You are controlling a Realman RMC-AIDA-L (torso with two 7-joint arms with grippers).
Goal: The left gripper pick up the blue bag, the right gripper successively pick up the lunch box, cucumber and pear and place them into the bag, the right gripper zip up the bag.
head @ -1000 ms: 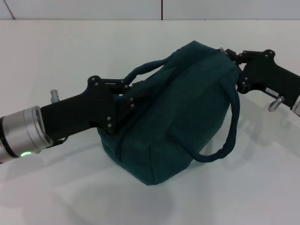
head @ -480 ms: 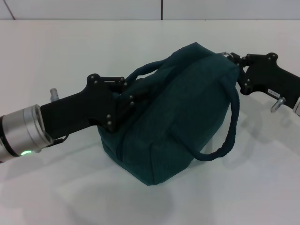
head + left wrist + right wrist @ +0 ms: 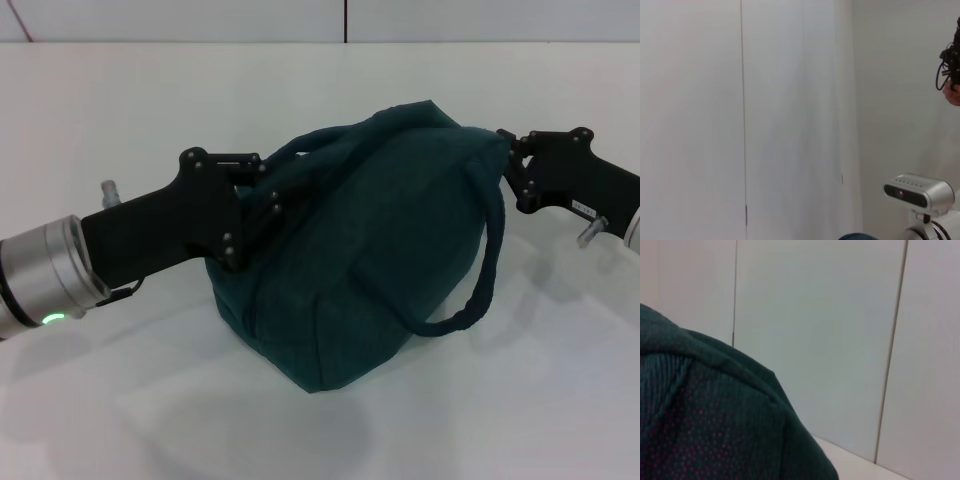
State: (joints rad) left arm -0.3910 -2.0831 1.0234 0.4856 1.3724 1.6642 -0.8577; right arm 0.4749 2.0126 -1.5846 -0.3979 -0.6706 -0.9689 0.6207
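- Head view: the dark teal soft fabric bag (image 3: 370, 250) with rope-like handles sits on the white bench (image 3: 150, 420). The left pincer (image 3: 262, 205) presses into the bag's left upper side under a handle; whether it is clamped on cloth, I cannot tell. The right pincer (image 3: 512, 165) meets the bag's right top corner, where the zip end probably lies; its grip is hidden too.
- Left wrist view: a pale wall, a silver camera unit (image 3: 917, 190), a dark sliver and, at the right edge, a hand by a black cabled device show.
- Right wrist view: the bag's cloth fills the near side, with wall panels beyond it.
- Judgement: the bag looks limp and full, so it sags; grip it by the firm seam or the zip tab, not the loose cloth.
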